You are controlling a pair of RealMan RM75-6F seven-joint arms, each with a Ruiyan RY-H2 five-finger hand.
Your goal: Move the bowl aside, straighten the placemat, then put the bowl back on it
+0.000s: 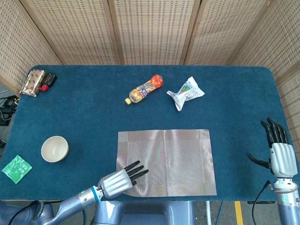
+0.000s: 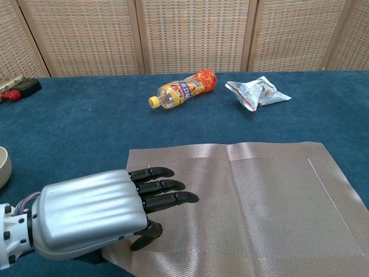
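Observation:
The grey woven placemat (image 1: 173,159) lies square to the table's front edge, near the middle; it also fills the lower right of the chest view (image 2: 259,202). My left hand (image 1: 119,180) holds its near-left corner. The fingers stretch over the fabric and the thumb touches it (image 2: 92,216). The corner itself is hidden under the palm. The white bowl (image 1: 55,148) stands on the blue cloth well left of the mat, and only its rim (image 2: 3,167) shows in the chest view. My right hand (image 1: 279,152) hovers at the table's right edge, fingers spread, holding nothing.
An orange drink bottle (image 1: 144,88) lies on its side behind the mat, and a crumpled snack bag (image 1: 186,92) lies to its right. A green packet (image 1: 16,168) sits at the front left. A snack pack and a dark item (image 1: 37,80) are at the back left corner.

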